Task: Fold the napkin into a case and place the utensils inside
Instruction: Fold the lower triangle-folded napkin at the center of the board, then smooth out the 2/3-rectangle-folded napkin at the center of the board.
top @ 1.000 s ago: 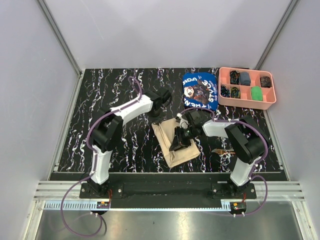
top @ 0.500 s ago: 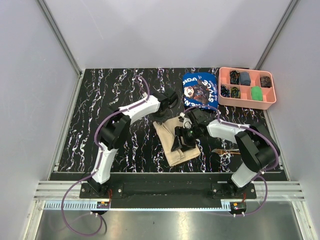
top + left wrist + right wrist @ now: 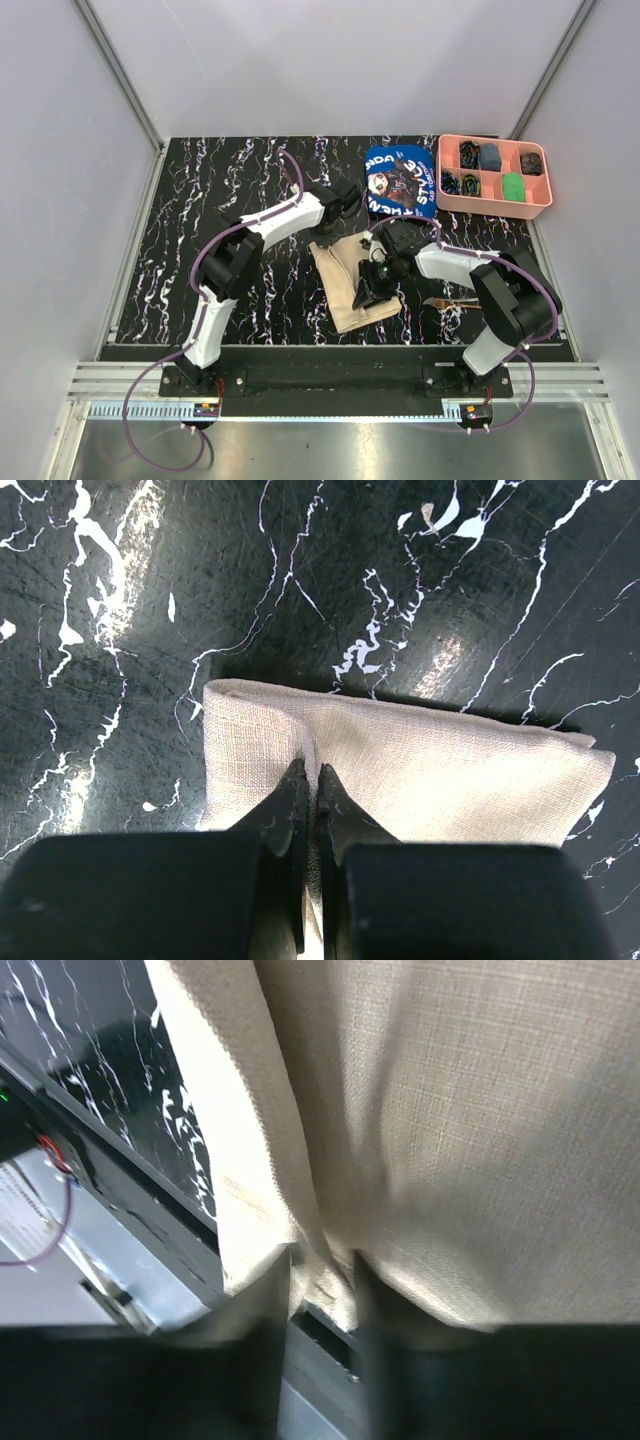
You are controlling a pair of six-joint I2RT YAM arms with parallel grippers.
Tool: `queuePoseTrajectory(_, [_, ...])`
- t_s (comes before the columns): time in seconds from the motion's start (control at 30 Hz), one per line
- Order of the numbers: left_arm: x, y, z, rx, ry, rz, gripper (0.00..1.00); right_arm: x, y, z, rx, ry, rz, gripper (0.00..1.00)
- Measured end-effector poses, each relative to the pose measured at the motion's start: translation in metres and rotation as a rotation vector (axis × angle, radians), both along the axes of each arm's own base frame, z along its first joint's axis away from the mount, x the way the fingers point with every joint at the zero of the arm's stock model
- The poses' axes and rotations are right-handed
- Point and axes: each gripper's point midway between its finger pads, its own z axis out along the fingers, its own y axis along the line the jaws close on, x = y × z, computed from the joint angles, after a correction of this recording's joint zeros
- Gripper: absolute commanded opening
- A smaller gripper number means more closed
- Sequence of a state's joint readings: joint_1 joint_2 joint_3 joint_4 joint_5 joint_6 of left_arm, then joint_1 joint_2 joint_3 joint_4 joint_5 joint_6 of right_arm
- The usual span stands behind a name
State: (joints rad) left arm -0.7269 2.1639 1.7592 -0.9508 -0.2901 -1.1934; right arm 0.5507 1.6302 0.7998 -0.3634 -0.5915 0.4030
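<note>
The plain beige napkin [image 3: 350, 290] lies as a folded oblong on the black marbled table [image 3: 250, 170], near the middle front. In the left wrist view the napkin [image 3: 430, 770] stretches to the right, and my left gripper [image 3: 310, 772] is shut, pinching a ridge of it near its left end. From above, the left gripper [image 3: 347, 215] sits at the napkin's far edge. My right gripper [image 3: 367, 292] is over the napkin's middle. In the blurred right wrist view the right gripper [image 3: 320, 1280] holds a fold of napkin [image 3: 480, 1110] between its fingers. A brownish utensil [image 3: 442, 301] lies right of the napkin.
A blue printed cloth [image 3: 400, 182] lies at the back, just beyond the napkin. A pink compartment tray [image 3: 495, 207] with small items stands at the back right. The metal rail at the table's near edge [image 3: 70, 1230] shows in the right wrist view.
The left gripper has stayed at the napkin's far edge. The right gripper has shifted slightly right on the napkin, opened and come together again on a fold.
</note>
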Motion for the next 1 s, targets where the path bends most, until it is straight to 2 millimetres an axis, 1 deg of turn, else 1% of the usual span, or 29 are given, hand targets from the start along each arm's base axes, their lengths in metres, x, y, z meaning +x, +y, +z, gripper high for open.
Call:
queuePoseTrajectory(0.03, [0.000, 0.000, 0.000, 0.001, -0.002, 0.000, 0.04, 0.001, 0.001, 0.000, 0.001, 0.005, -0.011, 0.03])
queuePoseTrajectory(0.07, [0.000, -0.001, 0.000, 0.000, -0.004, -0.001, 0.08, 0.001, 0.000, -0.001, -0.001, 0.002, -0.010, 0.00])
queuePoseTrajectory(0.1, [0.001, -0.001, 0.000, -0.001, -0.006, -0.002, 0.14, 0.001, 0.000, -0.002, 0.000, 0.005, -0.019, 0.00])
queuePoseTrajectory(0.13, [0.001, -0.002, 0.000, -0.004, -0.008, -0.003, 0.30, 0.001, 0.000, -0.003, 0.000, 0.009, -0.027, 0.00])
queuePoseTrajectory(0.2, [0.003, -0.004, 0.001, -0.010, -0.017, -0.008, 0.42, 0.000, 0.000, -0.005, 0.000, 0.018, -0.041, 0.00])
queuePoseTrajectory(0.23, [0.004, -0.005, 0.001, -0.009, -0.021, -0.018, 0.51, -0.001, 0.000, -0.007, 0.000, 0.021, -0.049, 0.00])
queuePoseTrajectory(0.27, [0.006, -0.007, 0.001, -0.013, -0.032, -0.022, 0.56, -0.001, 0.000, -0.008, -0.001, 0.026, -0.057, 0.00])
queuePoseTrajectory(0.37, [0.011, -0.010, 0.001, -0.029, -0.068, -0.054, 0.65, -0.002, -0.002, -0.013, -0.011, 0.030, -0.081, 0.00])
queuePoseTrajectory(0.47, [0.005, -0.004, 0.006, -0.038, -0.094, -0.093, 0.68, -0.001, -0.002, -0.014, -0.014, 0.032, -0.098, 0.00])
queuePoseTrajectory(0.53, [0.002, -0.002, 0.017, -0.053, -0.118, -0.114, 0.68, 0.000, -0.001, -0.014, -0.011, 0.029, -0.104, 0.00])
queuePoseTrajectory(0.63, [0.005, -0.003, 0.045, -0.102, -0.181, -0.151, 0.65, 0.000, -0.001, -0.015, -0.010, 0.033, -0.113, 0.00])
queuePoseTrajectory(0.67, [0.006, -0.004, 0.054, -0.122, -0.203, -0.162, 0.62, 0.000, -0.001, -0.015, -0.010, 0.034, -0.116, 0.00])
queuePoseTrajectory(0.73, [0.008, -0.006, 0.069, -0.165, -0.242, -0.177, 0.49, 0.001, -0.002, -0.016, -0.014, 0.033, -0.124, 0.00])
queuePoseTrajectory(0.77, [0.008, -0.006, 0.072, -0.184, -0.250, -0.182, 0.40, 0.001, -0.002, -0.016, -0.016, 0.030, -0.127, 0.00])
queuePoseTrajectory(0.8, [0.008, -0.005, 0.072, -0.196, -0.254, -0.186, 0.33, 0.001, -0.003, -0.016, -0.018, 0.027, -0.130, 0.00])
queuePoseTrajectory(0.83, [0.008, -0.005, 0.069, -0.209, -0.251, -0.188, 0.24, 0.002, -0.003, -0.015, -0.018, 0.023, -0.132, 0.01])
queuePoseTrajectory(0.87, [0.008, -0.005, 0.066, -0.221, -0.245, -0.189, 0.20, 0.002, -0.004, -0.015, -0.019, 0.020, -0.134, 0.03])
queuePoseTrajectory(0.93, [0.007, -0.006, 0.054, -0.236, -0.213, -0.201, 0.14, 0.002, -0.004, -0.015, -0.022, 0.014, -0.136, 0.04])
queuePoseTrajectory(1.0, [0.010, -0.012, 0.040, -0.260, -0.188, -0.217, 0.11, 0.004, -0.006, -0.015, -0.030, 0.003, -0.142, 0.05])
